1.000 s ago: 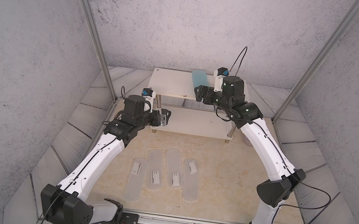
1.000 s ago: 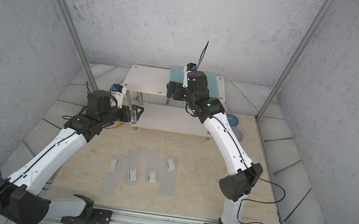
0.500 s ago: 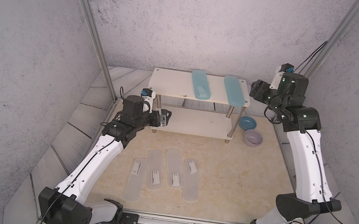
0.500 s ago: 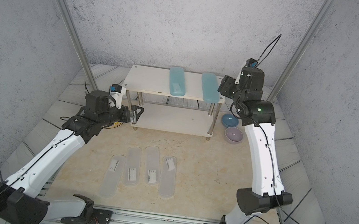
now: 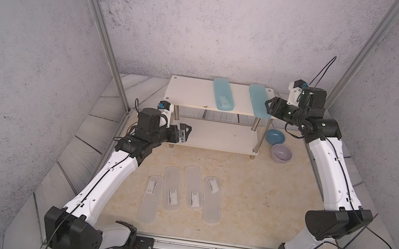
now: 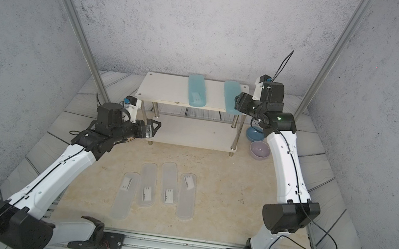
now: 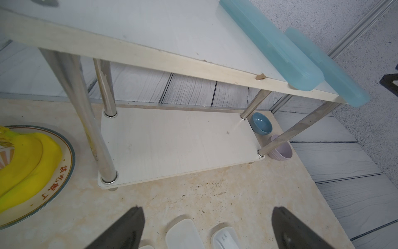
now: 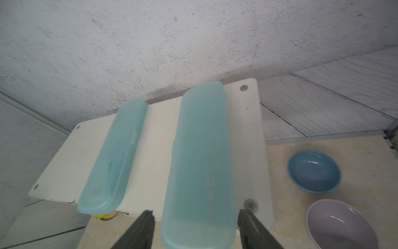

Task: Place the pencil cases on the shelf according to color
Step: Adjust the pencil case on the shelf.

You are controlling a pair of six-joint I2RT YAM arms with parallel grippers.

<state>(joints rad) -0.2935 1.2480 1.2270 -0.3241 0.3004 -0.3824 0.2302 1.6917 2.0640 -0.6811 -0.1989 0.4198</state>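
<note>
- Right-hand teal case [image 5: 257, 102] — lies on the top board of the shelf [image 5: 189, 92], upper centre-right in both top views. Its long axis runs from the back of the board to the front, and its near end overhangs the front edge.
- Right gripper [image 5: 267, 107] — meets that overhanging end head-on, in line with the long axis. In the right wrist view the jaws flank the case's two long sides. A sliver of board shows beside one jaw, and the other sits tight to the plastic. Whether they clench the case or stand just clear, I cannot tell.
- Second teal case [image 5: 223, 95] — on the same board, parallel to the first and apart from it, nothing touching it.
- Four frosted cases [image 5: 194, 182] — flat on the tabletop [image 5: 250, 190], lower centre of the frame, side by side, long axes pointing roughly toward the shelf.
- Lower board — bare.
- Left gripper [image 5: 188, 131] — jaws spread and empty, beside the left end of the lower board.
- Judgement — the frosted row sits left of centre, so the left arm looks the nearer for the next pick.
</note>
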